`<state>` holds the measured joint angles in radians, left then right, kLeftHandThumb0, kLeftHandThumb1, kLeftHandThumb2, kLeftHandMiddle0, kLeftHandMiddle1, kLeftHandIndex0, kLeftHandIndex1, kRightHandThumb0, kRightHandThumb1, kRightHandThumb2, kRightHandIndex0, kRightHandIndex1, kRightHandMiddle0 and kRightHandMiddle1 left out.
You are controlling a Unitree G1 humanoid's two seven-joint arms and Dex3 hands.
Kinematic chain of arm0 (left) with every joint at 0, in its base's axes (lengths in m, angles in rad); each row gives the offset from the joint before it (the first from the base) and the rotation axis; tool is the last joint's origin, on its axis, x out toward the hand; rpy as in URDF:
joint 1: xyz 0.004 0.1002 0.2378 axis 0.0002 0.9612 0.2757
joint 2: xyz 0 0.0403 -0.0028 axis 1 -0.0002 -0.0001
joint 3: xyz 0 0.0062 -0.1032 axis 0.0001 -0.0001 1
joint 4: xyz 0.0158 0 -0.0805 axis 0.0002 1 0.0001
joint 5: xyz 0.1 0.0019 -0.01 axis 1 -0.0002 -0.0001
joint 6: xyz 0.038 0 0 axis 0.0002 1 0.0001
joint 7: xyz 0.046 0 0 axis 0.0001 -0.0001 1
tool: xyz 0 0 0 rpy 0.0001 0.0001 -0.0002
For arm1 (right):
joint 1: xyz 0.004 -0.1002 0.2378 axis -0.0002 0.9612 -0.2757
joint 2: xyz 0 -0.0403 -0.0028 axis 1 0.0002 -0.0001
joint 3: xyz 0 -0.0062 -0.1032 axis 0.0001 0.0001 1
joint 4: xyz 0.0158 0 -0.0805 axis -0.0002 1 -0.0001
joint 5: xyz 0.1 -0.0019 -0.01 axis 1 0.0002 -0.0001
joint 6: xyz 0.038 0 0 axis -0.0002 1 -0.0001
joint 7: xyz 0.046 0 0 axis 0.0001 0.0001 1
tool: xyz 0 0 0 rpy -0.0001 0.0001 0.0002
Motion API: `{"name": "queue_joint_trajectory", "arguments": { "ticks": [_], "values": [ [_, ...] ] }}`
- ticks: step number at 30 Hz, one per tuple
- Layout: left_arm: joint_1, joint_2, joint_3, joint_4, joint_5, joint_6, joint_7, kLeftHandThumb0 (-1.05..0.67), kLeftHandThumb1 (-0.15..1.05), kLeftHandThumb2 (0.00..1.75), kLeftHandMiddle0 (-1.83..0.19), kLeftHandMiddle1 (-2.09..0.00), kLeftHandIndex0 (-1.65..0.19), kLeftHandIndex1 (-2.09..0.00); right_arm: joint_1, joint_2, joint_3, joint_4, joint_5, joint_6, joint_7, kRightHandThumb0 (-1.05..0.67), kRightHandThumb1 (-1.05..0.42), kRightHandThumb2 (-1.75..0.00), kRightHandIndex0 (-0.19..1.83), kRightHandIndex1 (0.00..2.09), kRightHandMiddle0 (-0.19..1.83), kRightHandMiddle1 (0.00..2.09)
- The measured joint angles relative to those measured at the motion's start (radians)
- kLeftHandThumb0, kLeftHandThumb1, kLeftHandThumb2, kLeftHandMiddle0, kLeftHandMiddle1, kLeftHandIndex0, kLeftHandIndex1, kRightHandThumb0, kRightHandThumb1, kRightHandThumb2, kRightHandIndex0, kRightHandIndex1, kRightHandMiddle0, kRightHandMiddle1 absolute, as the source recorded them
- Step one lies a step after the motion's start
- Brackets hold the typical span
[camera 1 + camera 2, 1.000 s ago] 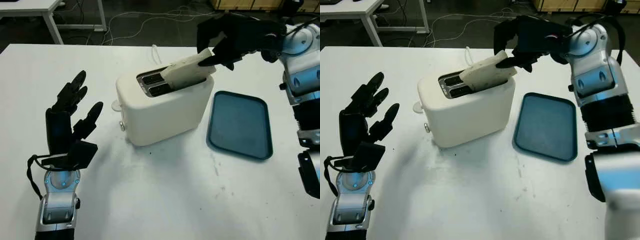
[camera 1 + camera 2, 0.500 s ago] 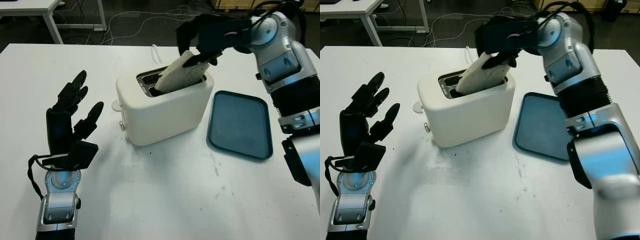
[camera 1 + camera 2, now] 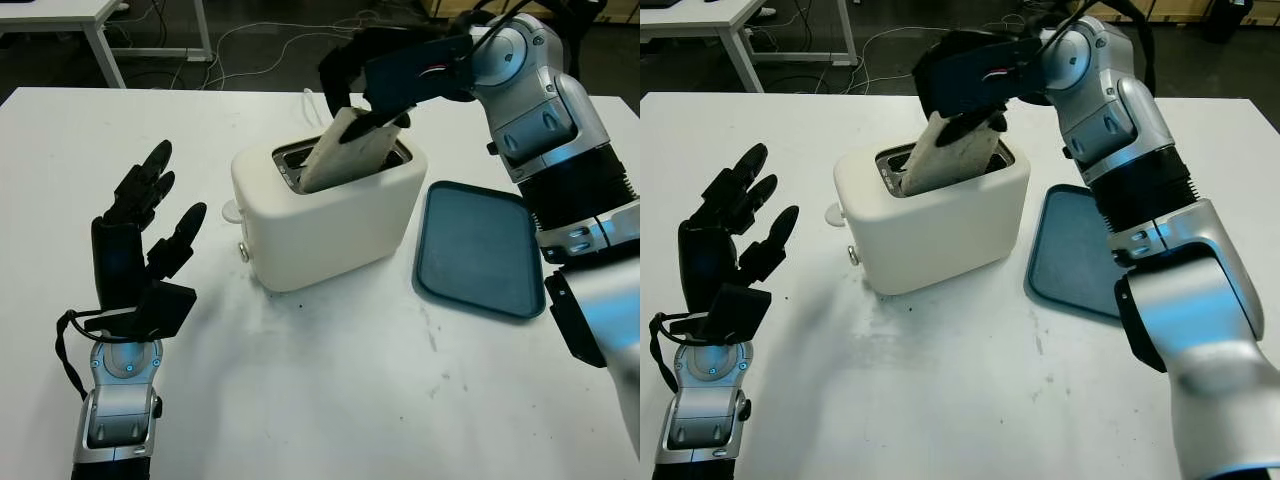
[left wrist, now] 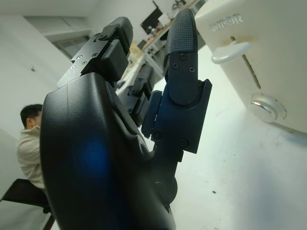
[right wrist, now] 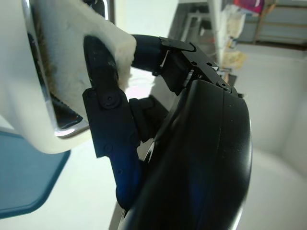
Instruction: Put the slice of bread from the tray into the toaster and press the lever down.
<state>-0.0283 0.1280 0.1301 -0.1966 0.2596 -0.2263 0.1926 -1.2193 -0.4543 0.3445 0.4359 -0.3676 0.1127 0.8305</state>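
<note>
- Right hand (image 3: 375, 85) grips the top of the bread slice (image 3: 345, 150), pale and soft-looking, tilted, its lower end down in a slot of the toaster (image 3: 325, 215).
- The cream toaster stands mid-table, lever (image 4: 229, 50) up on its end.
- Blue tray (image 3: 480, 250) sits just beside the toaster.
- Left hand (image 3: 135, 255) is open, above the table's near left.

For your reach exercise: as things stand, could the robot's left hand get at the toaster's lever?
Probably yes. The left hand is open beside the toaster, with bare table between them. The lever sticks out of the end facing that hand, and nothing blocks it.
</note>
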Motion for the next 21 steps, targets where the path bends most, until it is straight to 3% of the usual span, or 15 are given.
{"name": "queue_joint_trajectory", "arguments": {
  "ticks": [3,11,15,21],
  "values": [
    [0.000,0.000,0.000,0.000,0.000,0.000,0.000,-0.60,0.92,0.28,-0.65,0.00,-0.52,0.00,-0.005,-0.001,-0.012,-0.014,0.015,0.000,0.027,-0.84,-0.92,-0.06,0.05,0.93,0.35,0.34],
    [0.000,0.000,0.000,0.002,-0.002,-0.006,0.000,-0.59,0.92,0.27,-0.65,-0.01,-0.52,0.00,-0.015,-0.029,-0.014,-0.004,0.002,-0.045,0.037,-0.89,-0.92,-0.06,0.00,0.51,0.27,0.13],
    [0.000,-0.001,0.000,0.001,0.000,-0.006,0.000,-0.59,0.92,0.28,-0.66,-0.01,-0.52,0.00,-0.029,-0.034,-0.014,0.009,0.002,-0.058,0.052,-0.87,-0.92,-0.03,0.00,0.47,0.26,0.10],
    [0.000,-0.001,0.000,0.001,-0.002,-0.006,0.000,-0.59,0.92,0.28,-0.65,0.00,-0.52,0.00,-0.030,-0.034,-0.020,0.012,0.002,-0.073,0.039,-0.84,-0.91,0.00,0.01,0.57,0.31,0.08]
  ]
}}
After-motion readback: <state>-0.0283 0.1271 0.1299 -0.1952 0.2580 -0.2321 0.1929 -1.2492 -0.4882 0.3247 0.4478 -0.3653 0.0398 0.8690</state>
